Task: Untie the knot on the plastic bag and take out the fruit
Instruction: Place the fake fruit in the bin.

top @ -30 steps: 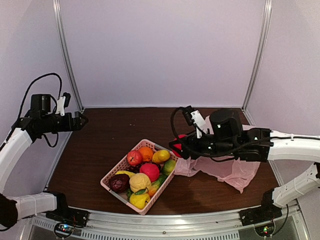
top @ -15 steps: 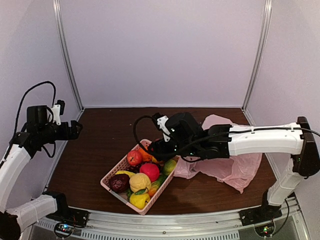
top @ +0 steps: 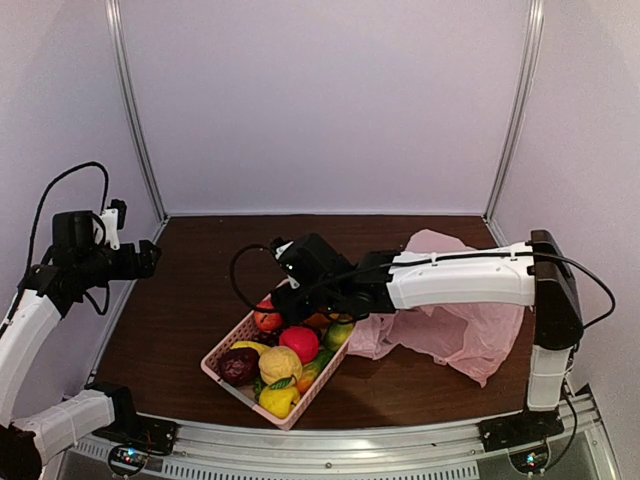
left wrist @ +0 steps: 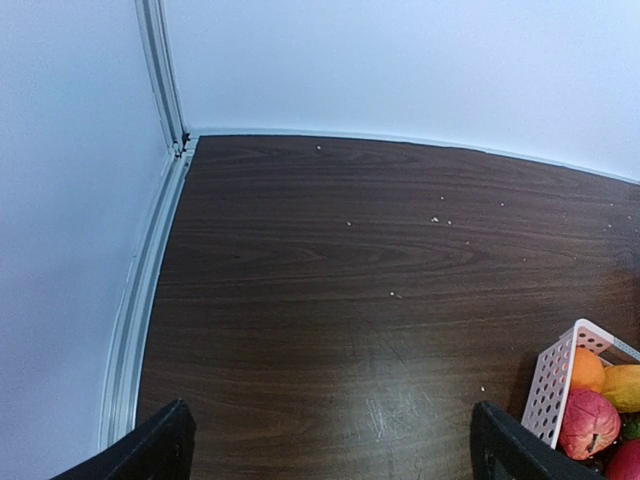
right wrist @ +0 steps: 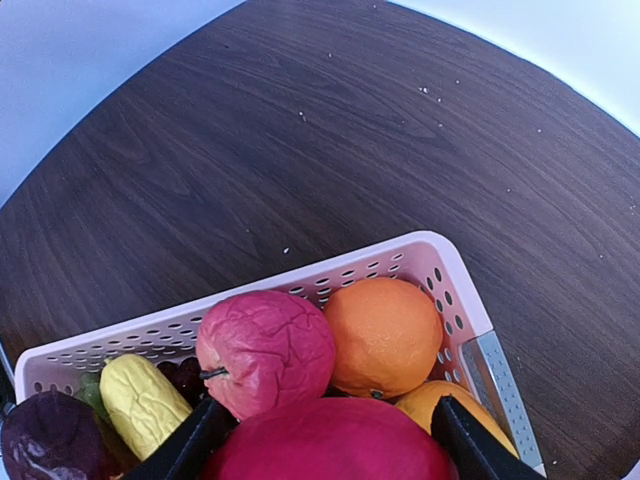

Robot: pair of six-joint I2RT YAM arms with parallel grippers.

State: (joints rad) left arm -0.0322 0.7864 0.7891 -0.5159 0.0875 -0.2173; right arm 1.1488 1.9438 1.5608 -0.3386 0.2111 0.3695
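Top view: right arm (top: pixel 460 278) reaches from the right edge to frame centre. The right jaws sit over the far corner of the pink basket (top: pixel 232 338); cannot tell their grip from here. Plastic bag (top: pixel 460 335) lies slack on the dark surface (top: pixel 190 300), right of centre, just beside the basket. Left arm (top: pixel 30 310) is raised at the left edge, well apart from both.

Left wrist view: fingers (left wrist: pixel 160 445) in the bottom corners. Left jaws spread fully, nothing between them, bare surface below. Basket corner at lower right, with an orange (left wrist: pixel 587 370).

Right wrist view: right jaws partly open, clamped on a red fruit (right wrist: pixel 330 440) at bottom centre, one finger on each side, directly above the basket. In the basket: wrinkled red apple (right wrist: pixel 265 350), the orange, yellow fruit (right wrist: pixel 140 400), and maroon fruit (right wrist: pixel 50 440) at lower left.
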